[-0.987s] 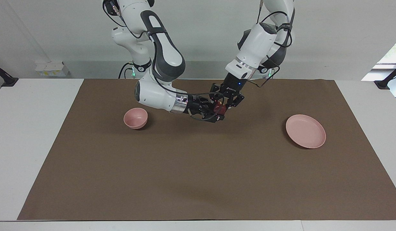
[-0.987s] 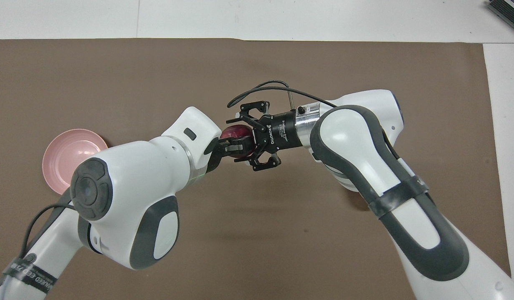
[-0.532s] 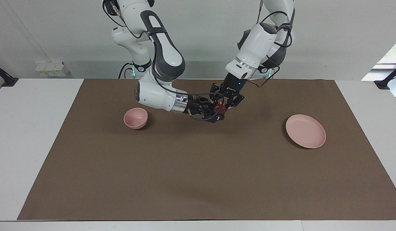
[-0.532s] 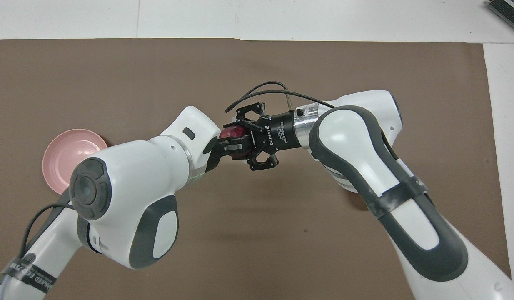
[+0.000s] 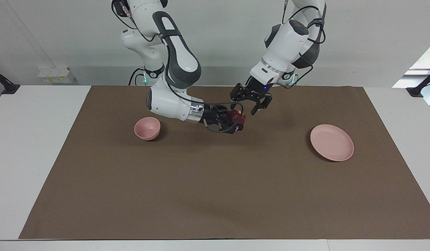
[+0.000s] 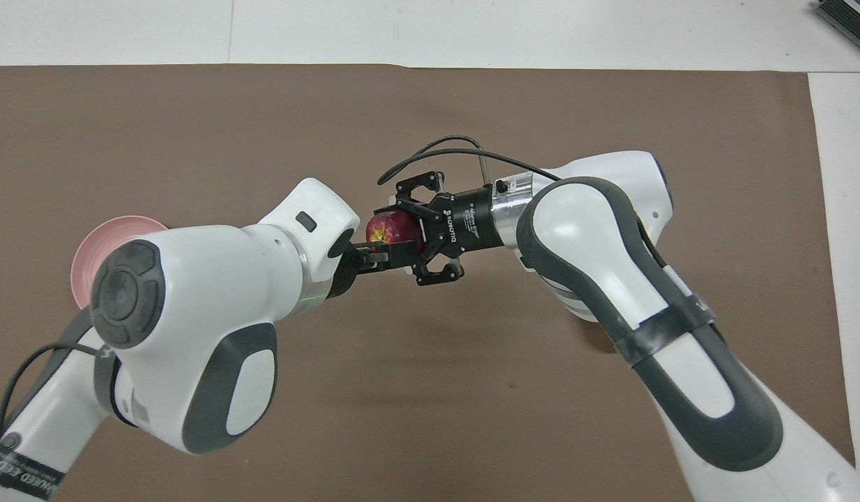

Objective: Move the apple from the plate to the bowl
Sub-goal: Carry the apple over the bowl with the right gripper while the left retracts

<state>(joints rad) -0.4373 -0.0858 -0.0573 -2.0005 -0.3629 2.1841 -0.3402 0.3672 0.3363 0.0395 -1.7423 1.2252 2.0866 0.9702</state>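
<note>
The dark red apple (image 5: 235, 115) is held above the mat's middle in my right gripper (image 5: 236, 119), which is shut on it. It also shows in the overhead view (image 6: 388, 224), in the right gripper (image 6: 398, 231). My left gripper (image 5: 251, 102) is open and empty, raised just above the apple and apart from it; it also shows in the overhead view (image 6: 371, 247). The pink plate (image 5: 331, 142) lies empty toward the left arm's end, partly hidden under the left arm in the overhead view (image 6: 88, 244). The pink bowl (image 5: 147, 127) stands empty toward the right arm's end, hidden in the overhead view.
A brown mat (image 5: 215, 181) covers most of the white table (image 5: 33, 139). Both arms meet over the mat's middle, near the robots' end.
My left gripper has let go of the apple, opened and lifted up and back toward its own base. The right gripper stays shut on the apple.
</note>
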